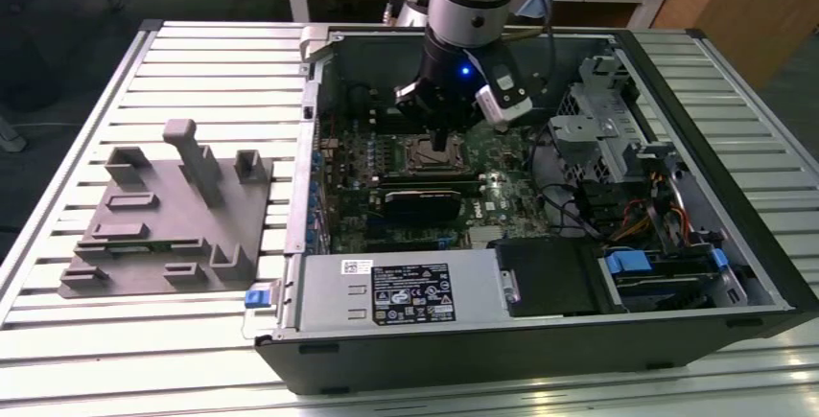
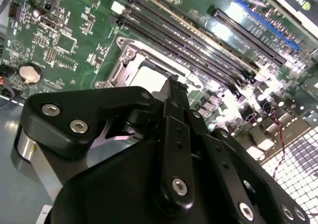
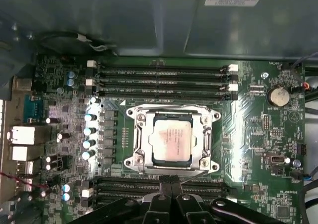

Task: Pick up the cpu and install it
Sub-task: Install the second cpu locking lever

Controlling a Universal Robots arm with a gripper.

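My fingers (image 3: 171,186) are matte black, with small silver screw heads dotting the black linkage behind them in both wrist views. The cpu (image 3: 171,137) has a pale silver-grey top with a faint pinkish tint and a darker rim, framed by a shiny silver socket bracket (image 3: 171,114). The motherboard (image 3: 258,129) is deep green, crossed by black memory slots (image 3: 159,77) with white end clips. The computer case (image 1: 538,340) is black outside and grey within. At nine o'clock from it lies a dull grey moulded tray (image 1: 167,235) on the white, ribbed counter (image 1: 128,340).
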